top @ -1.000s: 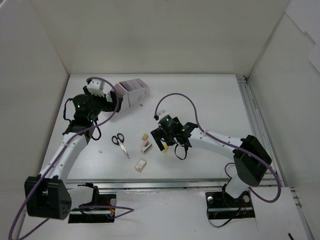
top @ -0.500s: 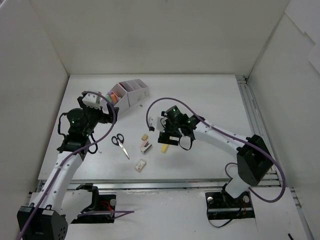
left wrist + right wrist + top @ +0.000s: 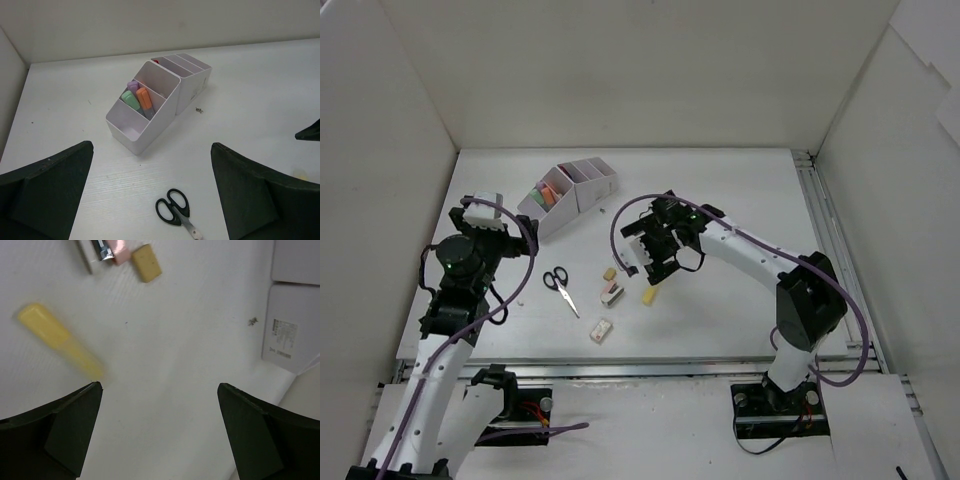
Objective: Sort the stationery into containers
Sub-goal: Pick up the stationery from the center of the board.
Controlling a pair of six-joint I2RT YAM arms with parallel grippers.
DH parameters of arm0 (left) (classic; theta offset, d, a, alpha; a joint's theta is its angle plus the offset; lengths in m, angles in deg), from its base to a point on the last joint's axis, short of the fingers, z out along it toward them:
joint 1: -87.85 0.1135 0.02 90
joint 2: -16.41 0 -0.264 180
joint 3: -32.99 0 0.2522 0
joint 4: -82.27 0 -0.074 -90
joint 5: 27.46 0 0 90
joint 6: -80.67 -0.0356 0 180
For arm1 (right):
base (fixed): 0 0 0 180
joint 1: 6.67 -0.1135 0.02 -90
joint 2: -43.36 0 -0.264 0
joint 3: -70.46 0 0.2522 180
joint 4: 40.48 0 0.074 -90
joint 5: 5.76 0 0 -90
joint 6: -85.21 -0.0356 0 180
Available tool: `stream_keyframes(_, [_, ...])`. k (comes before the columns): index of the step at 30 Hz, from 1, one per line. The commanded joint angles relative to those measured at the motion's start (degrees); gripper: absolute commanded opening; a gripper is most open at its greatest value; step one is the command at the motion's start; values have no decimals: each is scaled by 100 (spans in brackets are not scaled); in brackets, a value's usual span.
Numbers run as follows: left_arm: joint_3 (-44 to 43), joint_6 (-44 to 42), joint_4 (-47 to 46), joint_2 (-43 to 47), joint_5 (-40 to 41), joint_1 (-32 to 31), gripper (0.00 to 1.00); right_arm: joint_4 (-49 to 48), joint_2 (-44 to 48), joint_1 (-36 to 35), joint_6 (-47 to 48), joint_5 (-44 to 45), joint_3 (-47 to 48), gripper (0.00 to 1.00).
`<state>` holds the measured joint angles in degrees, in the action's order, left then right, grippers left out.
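Ahead of our right hand (image 3: 158,387), gaping and holding nothing, the yellow highlighter (image 3: 57,340) sits off-centre; we risk knocking it aside.

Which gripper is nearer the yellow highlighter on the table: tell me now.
Right. The right gripper hangs just beyond the yellow highlighter; the left gripper is far off to its left, by the organizer.

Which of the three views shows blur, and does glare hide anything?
Right wrist view: the yellow highlighter is smeared, while the beige eraser looks sharper. Left wrist view: sharp, with clean edges on the organizer and the scissors. Top external view: even light, soft shadows, no glare.
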<state>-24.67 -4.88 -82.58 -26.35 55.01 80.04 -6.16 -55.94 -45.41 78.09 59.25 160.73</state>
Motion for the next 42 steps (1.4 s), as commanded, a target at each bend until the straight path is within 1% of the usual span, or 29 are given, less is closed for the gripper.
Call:
stream_keyframes(1, [-180,-67,194,198,217,-62,100,1361,175,121,1467,-708,119,98])
stream_keyframes(2, [-172,-58,239,303,234,-62,100,1772,70,113,1756,-752,127,98])
stream_keyframes(5, [-102,21,344,487,278,-62,99,2301,-306,121,2075,-832,267,98])
stream_keyframes(7, [-31,56,353,567,331,-62,99,2444,-588,95,2023,-902,460,97])
stream_keyframes(8, [-5,100,353,628,375,-62,100,2618,-903,104,1857,-946,722,96])
stream_keyframes(9, [13,100,362,646,410,-62,99,2733,-1072,112,1803,-1068,873,93])
stream_keyframes(11, [31,144,415,664,498,-62,99,2944,-1440,95,1707,-1148,1163,90])
stream_keyframes(13, [-4,127,485,646,551,-62,99,2928,-1469,104,1950,-1227,1095,90])
stream_keyframes(14, [4,127,503,629,620,-62,99,2928,-1530,95,1917,-1236,1085,89])
stream_keyframes(16, [-31,118,573,594,682,-62,100,2893,-1626,95,1690,-1175,1155,83])
stream_keyframes(19, [4,144,565,576,727,-62,99,2858,-1723,95,1592,-955,1121,70])
stream_keyframes(20, [30,161,521,576,944,-62,100,2840,-1767,104,1566,-868,1077,66])
stream_keyframes(21, [91,170,468,567,955,-62,99,2796,-1794,60,1522,-684,1050,59])
stream_keyframes(22, [110,179,424,559,964,-62,100,2744,-1811,25,1382,-578,1024,55])
stream_keyframes(24, [136,197,354,515,973,-62,100,2428,-1882,7,1232,-367,901,50])
stream_keyframes(26, [127,197,327,454,929,-62,100,2138,-1960,16,1056,-313,813,42])
stream_keyframes(27, [101,197,310,418,920,-62,99,2050,-1978,-10,1012,-313,795,33])
stream_keyframes(28, [84,206,301,401,903,-62,99,1953,-1996,7,951,-296,795,31])
stream_keyframes(31, [-22,197,327,313,823,-115,99,1926,-1996,-36,679,-366,918,16])
stream_keyframes(32, [-48,197,344,278,554,-115,99,1926,-1953,-20,547,-409,979,7])
stream_keyframes(33, [-75,214,310,242,455,-115,99,1935,-1926,-2,189,-427,1067,3])
stream_keyframes(34, [-75,232,266,207,341,-115,100,1917,-1882,-11,3,-445,1259,1])
stream_keyframes(35, [-75,232,213,172,61,-115,99,1917,-1812,-2,-199,-567,1374,0])
stream_keyframes(37, [-75,250,99,102,-169,-176,99,1926,-1715,112,-751,-795,1716,0])
stream_keyframes(40, [-101,372,-59,-21,-389,-247,99,1882,-1504,402,-1367,-1550,2147,0])
stream_keyframes(41, [-110,477,-94,-39,-546,-308,100,1838,-1373,472,-1501,-1996,2227,0])
stream_keyframes(42, [-110,565,-286,-57,-626,-308,100,1734,-1294,612,-1676,-2218,2289,0])
